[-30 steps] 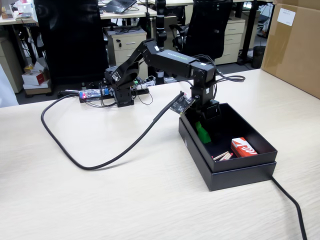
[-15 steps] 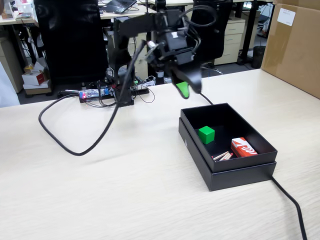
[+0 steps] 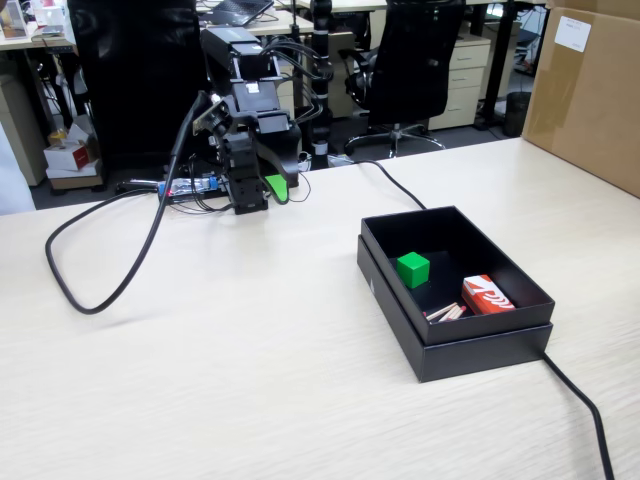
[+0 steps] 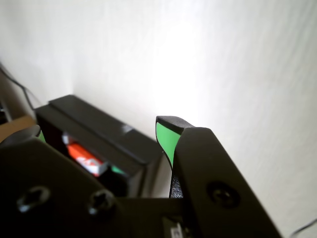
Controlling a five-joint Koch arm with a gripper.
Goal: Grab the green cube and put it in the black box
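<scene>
The green cube [image 3: 412, 269] lies inside the black box [image 3: 470, 340], near its left wall, with nothing touching it. My gripper [image 3: 270, 183] is folded back near the arm's base at the far left of the table, well away from the box, one green fingertip [image 3: 277, 187] pointing down. In the wrist view the gripper [image 4: 101, 134] stands open with nothing between its green fingertips [image 4: 166, 136]. Beyond it I see the black box [image 4: 94, 126] and a sliver of the green cube [image 4: 117, 170].
A red and white carton [image 3: 487, 295] and some wooden sticks [image 3: 447, 312] share the box. A thick black cable [image 3: 100, 290] loops over the table's left; another cable [image 3: 580, 405] runs off the front right. A large brown cardboard box [image 3: 590, 90] stands at the right.
The arm has left the green cube in the black box, risen, and swung back left to its base. The cable loop has shifted left with it.
</scene>
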